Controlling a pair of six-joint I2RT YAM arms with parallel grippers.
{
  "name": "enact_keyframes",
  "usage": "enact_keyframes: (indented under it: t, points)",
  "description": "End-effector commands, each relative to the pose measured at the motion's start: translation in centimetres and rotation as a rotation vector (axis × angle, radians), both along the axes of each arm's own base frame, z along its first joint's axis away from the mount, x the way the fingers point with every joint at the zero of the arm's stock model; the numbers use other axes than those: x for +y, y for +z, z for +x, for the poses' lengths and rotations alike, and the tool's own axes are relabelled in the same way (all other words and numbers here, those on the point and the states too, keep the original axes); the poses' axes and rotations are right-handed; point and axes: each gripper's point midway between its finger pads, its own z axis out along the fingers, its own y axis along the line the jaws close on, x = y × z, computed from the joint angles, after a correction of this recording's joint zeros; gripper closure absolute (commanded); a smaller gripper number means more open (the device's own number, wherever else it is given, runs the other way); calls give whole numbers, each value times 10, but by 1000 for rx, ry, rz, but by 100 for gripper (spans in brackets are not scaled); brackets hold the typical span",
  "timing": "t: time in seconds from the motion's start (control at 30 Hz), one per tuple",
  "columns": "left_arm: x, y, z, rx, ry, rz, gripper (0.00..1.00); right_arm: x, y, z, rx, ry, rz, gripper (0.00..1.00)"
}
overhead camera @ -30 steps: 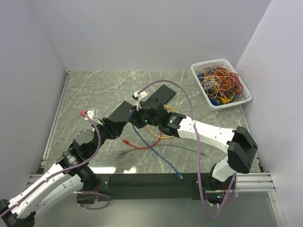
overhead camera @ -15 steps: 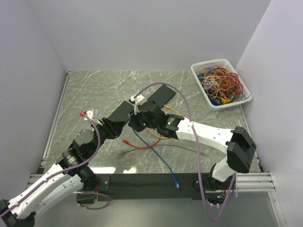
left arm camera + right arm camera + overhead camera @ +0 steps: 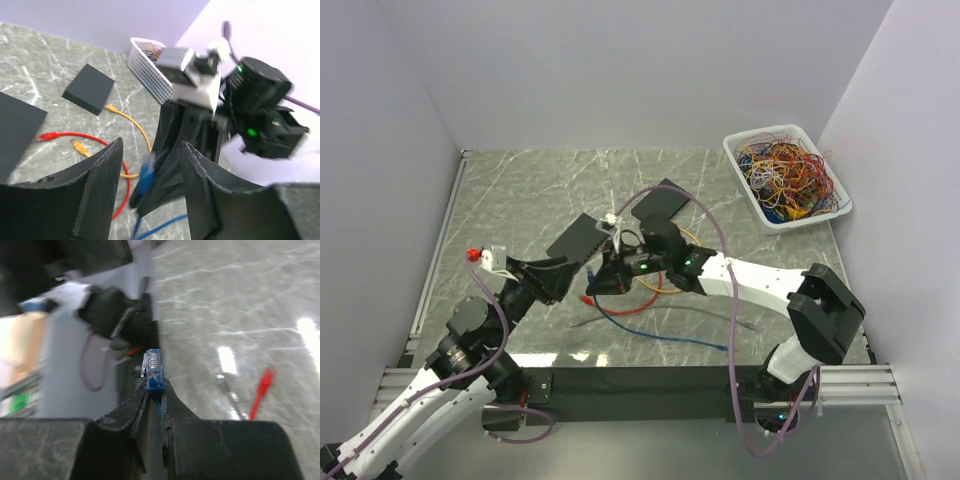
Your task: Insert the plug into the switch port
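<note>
Drawn back with left jaws parted and empty; plug (image 3: 153, 371) kept clenched in right jaws. Seems handed over, so insertion still ahead.

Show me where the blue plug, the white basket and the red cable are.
blue plug (image 3: 153, 371), right wrist view, on its clear front end.
white basket (image 3: 150, 75), left wrist view, on its lattice side wall.
red cable (image 3: 46, 136), left wrist view, on its plug end.
</note>
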Motion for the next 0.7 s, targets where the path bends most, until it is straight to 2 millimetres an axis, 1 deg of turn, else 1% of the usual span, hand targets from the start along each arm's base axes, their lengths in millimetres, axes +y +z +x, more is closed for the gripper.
enact_keyframes:
  t: [0.0, 0.07, 0.1, 0.13, 0.17, 0.23, 0.3, 0.33, 0.4, 0.43, 0.53, 0.67]
  points:
    - [-6, 18, -13, -81, -71, -54, 45, -18, 63, -29, 20, 272, 278, 100]
    - [-13, 17, -21, -100, -129, -61, 47, -26, 67, -30, 88, 301, 298, 100]
    - [-15, 20, -23, -114, -144, -72, 48, -27, 75, -30, 59, 322, 335, 100]
    - [-18, 21, -27, -123, -173, -75, 48, -29, 74, -33, 72, 343, 333, 100]
    - [-20, 18, -26, -120, -175, -74, 48, -29, 77, -33, 79, 348, 336, 100]
    - [-27, 20, -28, -133, -214, -93, 49, -28, 77, -33, 81, 354, 337, 100]
    - [-35, 11, -25, -107, -234, -91, 49, -27, 77, -33, 88, 356, 339, 100]
    - [-36, 15, -24, -120, -239, -104, 49, -26, 76, -32, 91, 356, 338, 100]
    - [-44, 7, -20, -95, -254, -98, 50, -27, 77, -33, 96, 360, 343, 100]
    - [-45, 12, -20, -108, -259, -110, 51, -27, 76, -33, 100, 359, 342, 100]
    - [-50, 13, -19, -106, -276, -108, 53, -27, 74, -33, 104, 355, 336, 100]
    - [-46, 24, -19, -119, -258, -103, 54, -26, 70, -31, 105, 345, 327, 100]
